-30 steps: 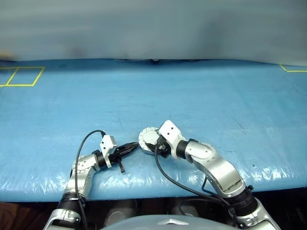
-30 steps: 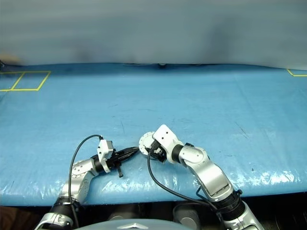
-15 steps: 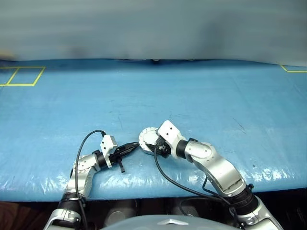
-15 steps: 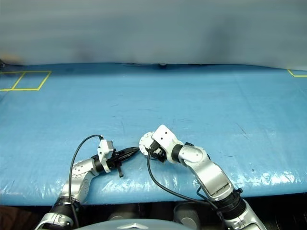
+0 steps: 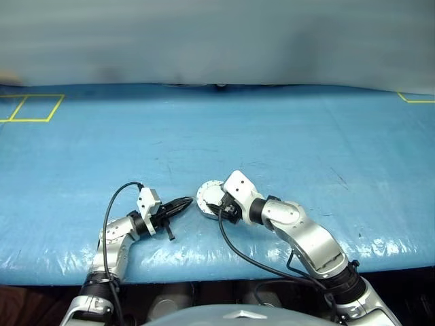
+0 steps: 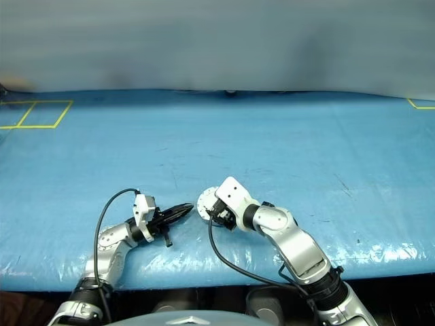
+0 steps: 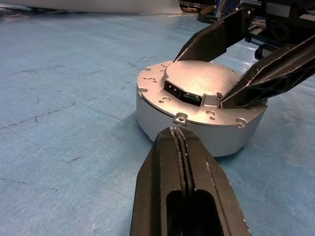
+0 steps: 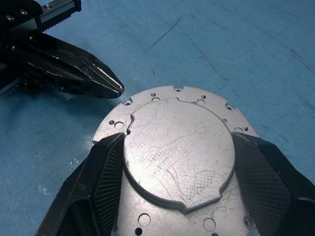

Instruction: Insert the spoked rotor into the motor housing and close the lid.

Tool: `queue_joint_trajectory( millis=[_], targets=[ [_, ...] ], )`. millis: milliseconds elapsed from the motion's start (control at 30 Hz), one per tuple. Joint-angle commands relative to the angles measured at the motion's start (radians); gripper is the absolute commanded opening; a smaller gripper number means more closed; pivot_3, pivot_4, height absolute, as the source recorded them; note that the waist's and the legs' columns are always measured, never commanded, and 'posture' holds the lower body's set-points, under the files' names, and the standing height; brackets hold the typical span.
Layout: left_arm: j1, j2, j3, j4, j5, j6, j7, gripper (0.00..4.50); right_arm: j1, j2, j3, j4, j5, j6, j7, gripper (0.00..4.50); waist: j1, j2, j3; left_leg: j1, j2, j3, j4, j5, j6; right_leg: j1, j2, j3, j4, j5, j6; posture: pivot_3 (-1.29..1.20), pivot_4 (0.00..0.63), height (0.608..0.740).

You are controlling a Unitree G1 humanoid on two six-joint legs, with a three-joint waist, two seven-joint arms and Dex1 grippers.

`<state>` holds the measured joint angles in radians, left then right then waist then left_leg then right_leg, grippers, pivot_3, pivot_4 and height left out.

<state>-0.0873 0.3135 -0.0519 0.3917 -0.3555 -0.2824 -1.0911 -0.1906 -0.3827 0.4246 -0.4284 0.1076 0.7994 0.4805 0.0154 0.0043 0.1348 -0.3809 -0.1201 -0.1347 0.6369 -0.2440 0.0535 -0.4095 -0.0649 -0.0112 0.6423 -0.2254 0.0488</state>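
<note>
We see the housing [image 7: 197,115] sitting on the blue counter [image 5: 285,136] with its lid [image 8: 177,147] shut on top, plain grey face up. Our right fingers [image 8: 98,182] are spread wide, one on each side of the lid's raised round centre, their tips resting against its edge. Our left fingers [image 7: 179,147] are pressed tight together with nothing between them, their tips just short of the housing's side wall, level with the counter and pointing at the rim opposite the right fingers.
</note>
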Motion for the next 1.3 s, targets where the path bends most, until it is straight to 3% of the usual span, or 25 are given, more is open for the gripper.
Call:
queue_joint_trajectory(
  millis=[33,467,833,967,1300],
  targets=[
    [-0.01,-0.005,0.01,-0.039,-0.014,0.009,-0.002,0.0,0.039,-0.019,0.013,0.114,-0.027,0.065,-0.019,3.01,0.0,0.0,0.0,0.0,0.0,0.0,0.0,0.0,0.0,0.0,0.0,0.0,0.0,0.0,0.0,0.0,0.15,0.74],
    [-0.033,-0.033,-0.043,-0.019,0.019,0.015,-0.024,0.0,0.048,-0.018,0.012,0.106,-0.03,0.063,-0.023,3.01,0.001,-0.001,-0.001,0.0,0.0,0.0,0.0,0.0,0.0,0.0,0.0,0.0,0.0,0.0,0.0,0.0,0.15,0.74],
    [-0.035,-0.006,-0.09,0.023,0.129,-0.023,-0.004,0.0,0.052,-0.014,0.003,0.095,-0.03,0.033,-0.025,3.01,0.006,-0.002,-0.002,0.0,0.0,0.0,0.0,0.0,0.0,0.001,0.0,0.0,0.0,0.0,0.0,0.0,0.15,0.74],
    [-0.036,-0.009,-0.092,0.03,0.128,-0.033,0.0,0.0,0.062,-0.003,-0.027,0.069,-0.024,0.01,-0.036,4.39,0.009,-0.002,-0.002,0.0,0.0,0.0,0.0,0.0,0.0,0.001,0.0,0.0,0.0,0.0,0.0,0.0,0.15,0.74],
    [-0.033,-0.016,-0.104,0.042,0.123,-0.044,0.002,0.0,0.114,0.034,-0.18,-0.095,0.084,0.031,-0.034,4.45,0.022,-0.001,-0.001,-0.001,-0.001,-0.001,-0.001,0.0,0.0,0.001,0.0,0.0,-0.003,0.0,0.0,0.0,0.15,0.74]
  ],
)
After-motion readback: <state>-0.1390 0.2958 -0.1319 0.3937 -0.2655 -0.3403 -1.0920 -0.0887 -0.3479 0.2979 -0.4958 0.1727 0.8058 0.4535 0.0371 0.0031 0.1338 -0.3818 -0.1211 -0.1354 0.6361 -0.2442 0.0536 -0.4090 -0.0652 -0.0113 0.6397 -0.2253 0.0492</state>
